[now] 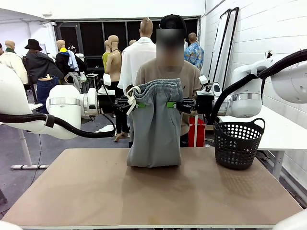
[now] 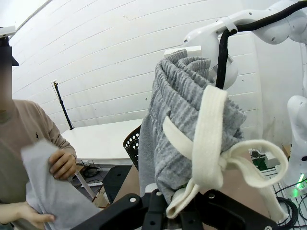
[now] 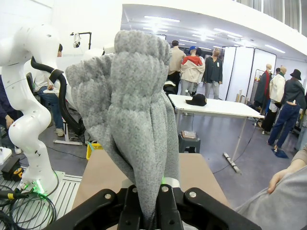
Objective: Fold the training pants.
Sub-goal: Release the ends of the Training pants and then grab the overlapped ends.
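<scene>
Light grey soft jersey training pants (image 1: 154, 127) hang upright over the middle of the brown wooden table (image 1: 144, 196), their lower fold resting on its top. The left gripper (image 1: 137, 104) and the right gripper (image 1: 171, 104) each pinch the gathered elastic waistband (image 1: 160, 86) between pressed-together green pads, one at either side and level with each other.

The step in hand looks like the lift between folds: the cloth is doubled and held up, not yet laid down. The next move probably calls for both arms to lower together at the same height and keep the waistband stretched, so that the upper part settles flat over the part on the table without bunching.

From the front, the hanging cloth hides what the person behind it is doing. The left wrist view shows the person's hand (image 2: 62, 164) gripping a length of grey cloth, apparently the legs' far end, and the flat white drawstring (image 2: 211, 139) looped loose near the jaws. The front view gives the black perforated plastic basket (image 1: 238, 142) standing beside the pants, apart from them.
</scene>
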`<action>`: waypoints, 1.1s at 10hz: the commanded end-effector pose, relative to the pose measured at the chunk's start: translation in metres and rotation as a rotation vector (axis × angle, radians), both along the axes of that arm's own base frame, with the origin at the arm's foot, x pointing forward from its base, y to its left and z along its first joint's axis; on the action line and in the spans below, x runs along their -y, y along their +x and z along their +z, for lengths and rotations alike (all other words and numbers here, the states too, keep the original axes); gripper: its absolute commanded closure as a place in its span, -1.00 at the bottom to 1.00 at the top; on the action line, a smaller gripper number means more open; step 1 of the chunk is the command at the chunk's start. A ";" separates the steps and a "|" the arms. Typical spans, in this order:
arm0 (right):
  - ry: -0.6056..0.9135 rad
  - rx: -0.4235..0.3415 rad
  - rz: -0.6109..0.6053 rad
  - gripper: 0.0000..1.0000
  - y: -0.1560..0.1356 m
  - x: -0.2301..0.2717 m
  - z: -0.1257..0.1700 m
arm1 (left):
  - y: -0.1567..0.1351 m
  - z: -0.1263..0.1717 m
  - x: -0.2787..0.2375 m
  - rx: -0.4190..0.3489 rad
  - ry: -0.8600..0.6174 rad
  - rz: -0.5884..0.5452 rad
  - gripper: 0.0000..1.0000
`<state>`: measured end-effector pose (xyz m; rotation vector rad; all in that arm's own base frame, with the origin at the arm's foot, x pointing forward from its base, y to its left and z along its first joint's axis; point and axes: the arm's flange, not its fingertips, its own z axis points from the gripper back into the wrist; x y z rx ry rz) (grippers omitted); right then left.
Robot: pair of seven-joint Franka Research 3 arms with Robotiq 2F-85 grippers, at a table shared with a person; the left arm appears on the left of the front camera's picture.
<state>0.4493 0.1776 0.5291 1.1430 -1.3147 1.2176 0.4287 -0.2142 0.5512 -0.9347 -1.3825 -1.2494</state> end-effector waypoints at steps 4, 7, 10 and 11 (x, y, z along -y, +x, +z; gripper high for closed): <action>-0.001 0.004 0.000 1.00 -0.001 -0.001 0.002 | -0.001 0.002 0.001 0.017 -0.008 0.004 1.00; -0.001 0.004 0.000 1.00 -0.001 -0.001 0.002 | -0.001 0.002 0.001 0.017 -0.008 0.004 1.00; -0.001 0.004 0.000 1.00 -0.001 -0.001 0.002 | -0.001 0.002 0.001 0.017 -0.008 0.004 1.00; -0.001 0.004 0.000 1.00 -0.001 -0.001 0.002 | -0.001 0.002 0.001 0.017 -0.008 0.004 1.00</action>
